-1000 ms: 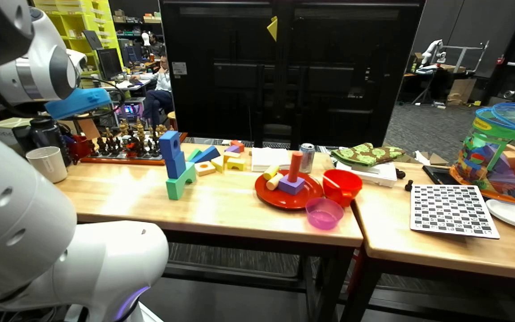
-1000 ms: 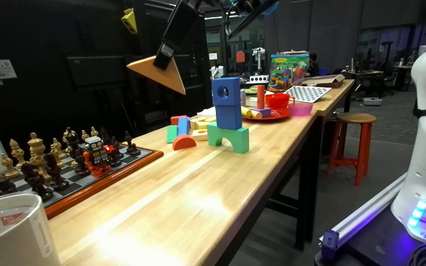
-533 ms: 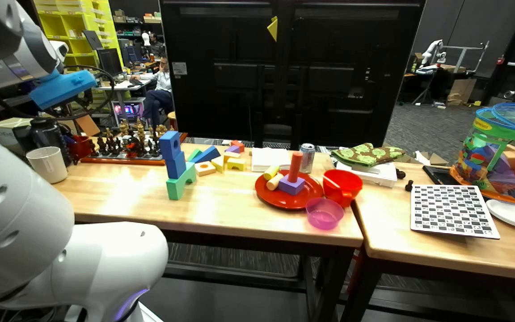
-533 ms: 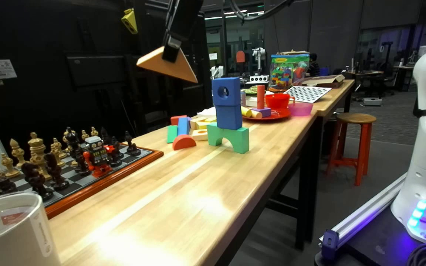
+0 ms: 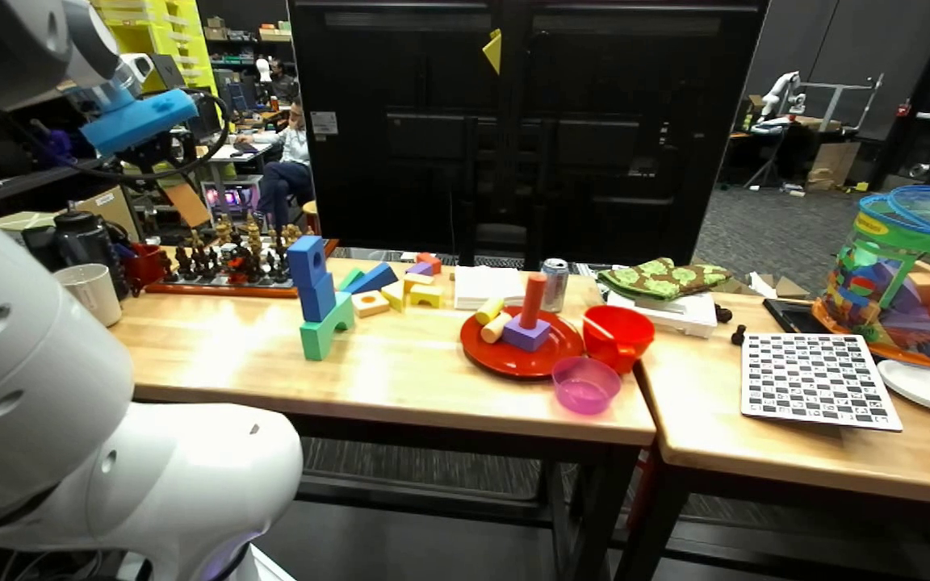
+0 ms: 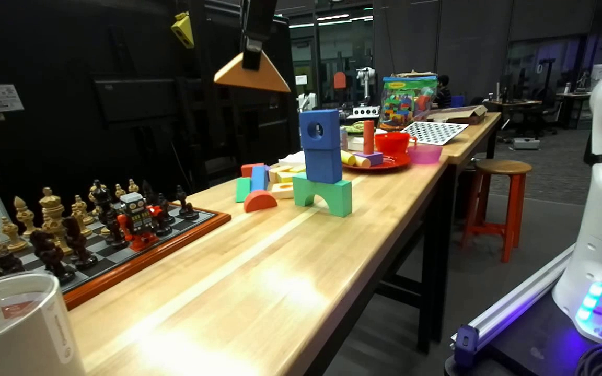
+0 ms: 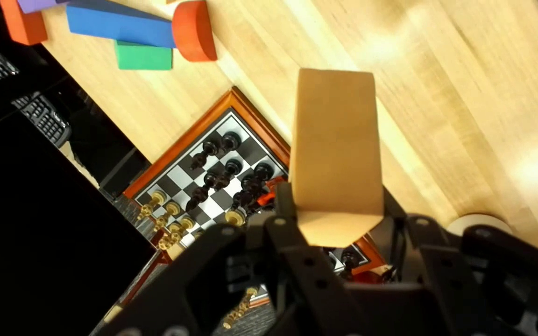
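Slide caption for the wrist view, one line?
Jaws closed on an orange block above a wooden table with a chessboard and colored blocks.

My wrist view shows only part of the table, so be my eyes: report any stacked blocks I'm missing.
Observer: In both exterior views, a holed blue block sits on a lower blue block, which stands on a green arch.
Operator: Now describe what I'm holding, side-on.
Observer: In an exterior view, the orange block in the hand shows a triangular side, long edge downward.
Operator: Last, name something else outside my picture.
Observer: In both exterior views, a red cylinder stands on a purple block on a red plate.
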Motion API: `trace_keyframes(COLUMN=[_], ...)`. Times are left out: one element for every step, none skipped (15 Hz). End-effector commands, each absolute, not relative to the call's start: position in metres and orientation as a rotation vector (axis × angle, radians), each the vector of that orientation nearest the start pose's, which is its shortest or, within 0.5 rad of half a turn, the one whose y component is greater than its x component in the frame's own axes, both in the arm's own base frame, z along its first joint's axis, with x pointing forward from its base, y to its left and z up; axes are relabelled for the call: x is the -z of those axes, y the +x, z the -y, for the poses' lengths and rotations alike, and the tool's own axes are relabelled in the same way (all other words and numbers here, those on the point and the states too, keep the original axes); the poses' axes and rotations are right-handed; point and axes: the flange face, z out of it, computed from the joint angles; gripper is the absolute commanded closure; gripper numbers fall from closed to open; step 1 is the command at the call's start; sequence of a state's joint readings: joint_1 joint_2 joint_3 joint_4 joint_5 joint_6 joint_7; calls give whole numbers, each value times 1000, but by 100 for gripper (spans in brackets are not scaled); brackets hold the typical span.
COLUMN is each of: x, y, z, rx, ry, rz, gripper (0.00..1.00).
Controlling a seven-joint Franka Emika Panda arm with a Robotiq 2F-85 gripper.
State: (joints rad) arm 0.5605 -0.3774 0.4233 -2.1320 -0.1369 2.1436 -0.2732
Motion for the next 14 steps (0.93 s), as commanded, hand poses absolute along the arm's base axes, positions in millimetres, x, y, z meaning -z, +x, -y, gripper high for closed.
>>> trace_keyframes(x=[-606,-610,-613,-616,-618,-619,-620,-621,-622,-622,-622,-622,-622,-622], y=[266,269,271,272,274,275,277,279,281,283,285,287,288,289], z=[-413,-411,-409,-407,-404,-401,-397,-393,-390,-386,-381,-378,-373,-368], rx=[624,603,586,570,556,543,530,521,512,501,490,481,477,471], ry=[-2577,-2588,-2599,-2603,-2607,-2608,-2611,-2612,-2612,-2612,-2614,-2616,-2615,-2615], rz=[1976,1974,1967,1965,1965,1962,1952,1939,1926,1913,1899,1884,1870,1855], gripper=[84,84,84,84,84,84,84,84,84,84,84,84,84,84])
